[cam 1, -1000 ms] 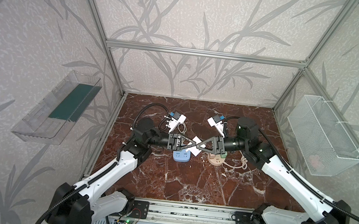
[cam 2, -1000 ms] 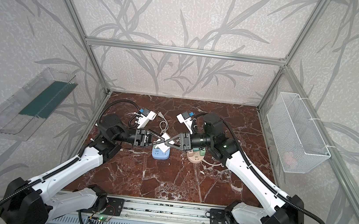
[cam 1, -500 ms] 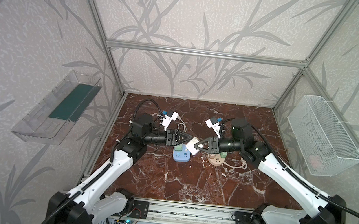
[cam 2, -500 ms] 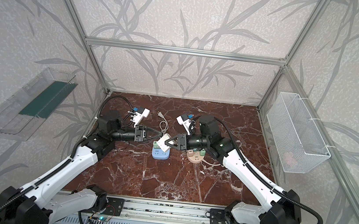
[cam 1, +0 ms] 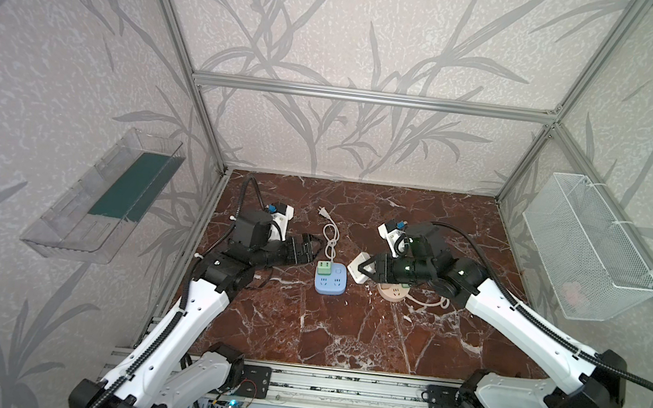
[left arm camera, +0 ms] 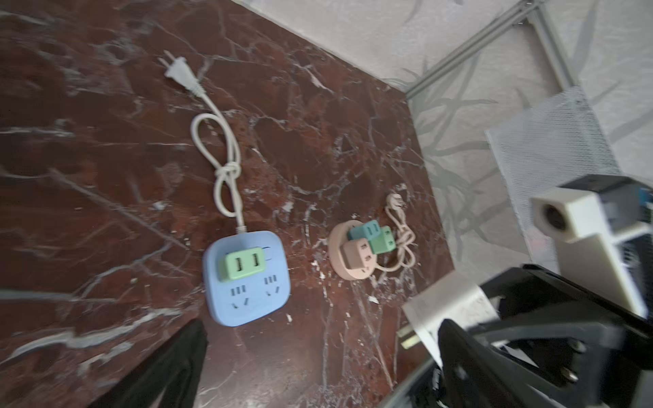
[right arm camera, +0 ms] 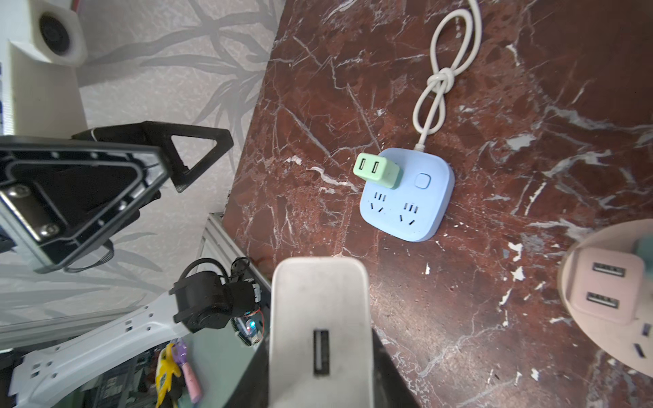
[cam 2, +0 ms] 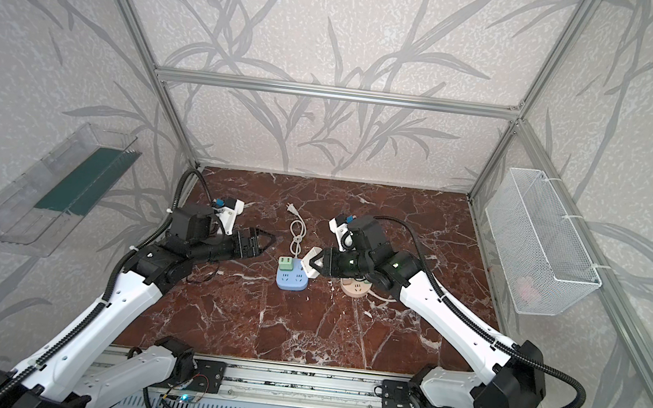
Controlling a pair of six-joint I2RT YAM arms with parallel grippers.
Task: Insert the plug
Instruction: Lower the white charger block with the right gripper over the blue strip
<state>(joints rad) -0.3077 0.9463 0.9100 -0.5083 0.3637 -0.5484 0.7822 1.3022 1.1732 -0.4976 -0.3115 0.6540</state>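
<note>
Right arm stretches inward, jaws gripping white plug beside blue strip.

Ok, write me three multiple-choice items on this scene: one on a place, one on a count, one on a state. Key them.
1. The plug is in:
A. the left gripper
B. the right gripper
C. neither

2. The pink strip carries how many adapters?
A. one
B. two
C. three

3. The left gripper is:
A. open and empty
B. shut and empty
C. shut on the plug

Key:
1 B: the right gripper's fingers clamp the plug in both top views.
2 C: a teal, a green and a pink one show in the left wrist view.
3 A: its fingers stand apart with nothing between them.
</note>
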